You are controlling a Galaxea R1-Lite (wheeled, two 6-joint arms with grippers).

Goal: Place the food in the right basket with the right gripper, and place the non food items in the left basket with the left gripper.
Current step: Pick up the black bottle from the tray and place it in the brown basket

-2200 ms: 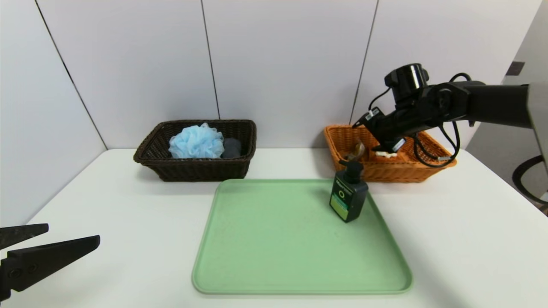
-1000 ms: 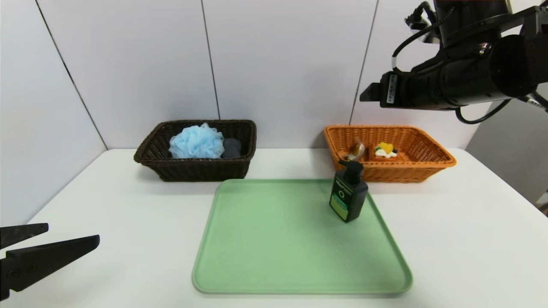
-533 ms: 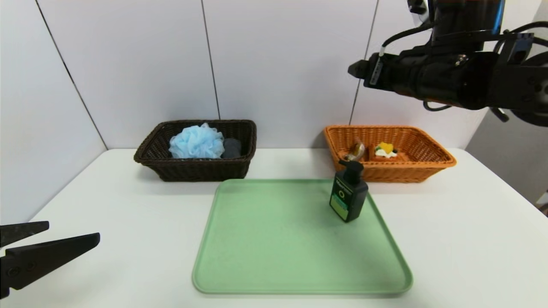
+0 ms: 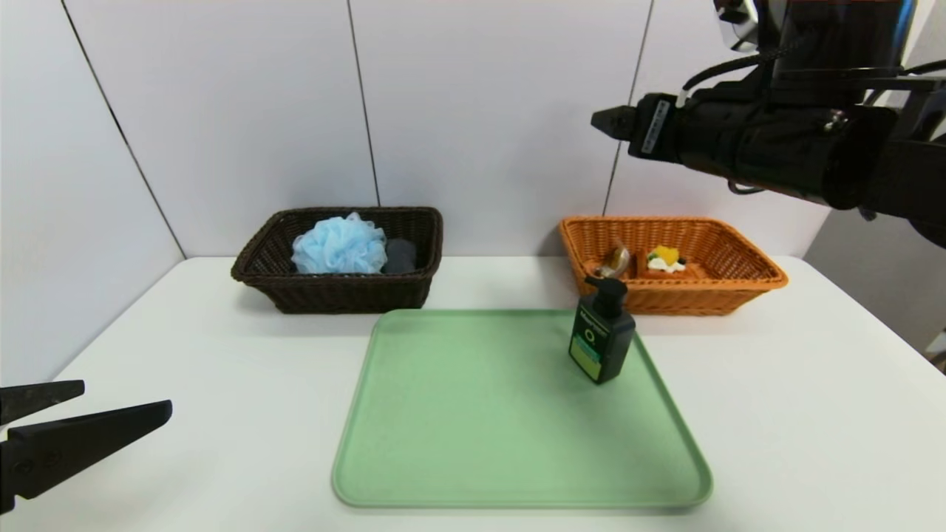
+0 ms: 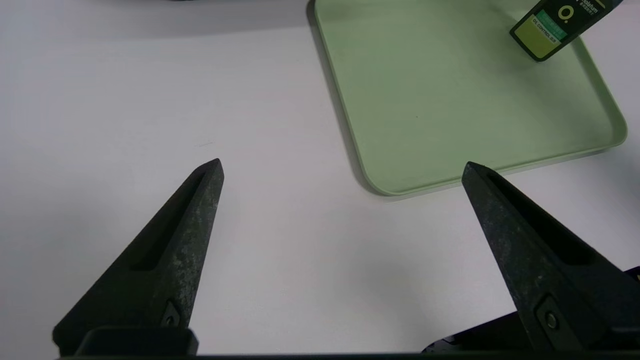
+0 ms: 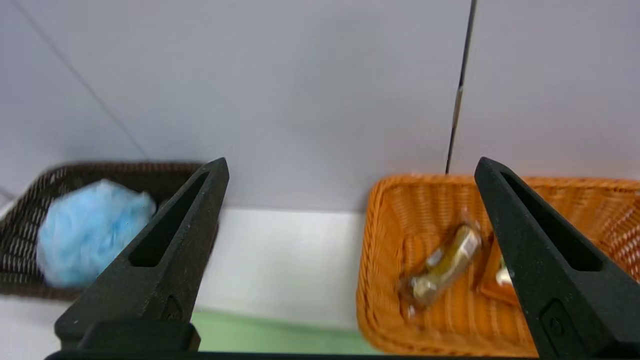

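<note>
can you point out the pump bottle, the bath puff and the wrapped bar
pump bottle (image 4: 600,347), head view, on its dark green body
bath puff (image 4: 339,245), head view, middle of the blue mesh
wrapped bar (image 6: 445,265), right wrist view, mid-wrapper

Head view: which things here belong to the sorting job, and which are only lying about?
Belong to the job:
pump bottle, standing on the tray
bath puff and rolled towel, in the brown basket
waffle and wrapped bar, in the orange basket
left gripper, right gripper, both open

Only lying about:
green tray
white table
</note>
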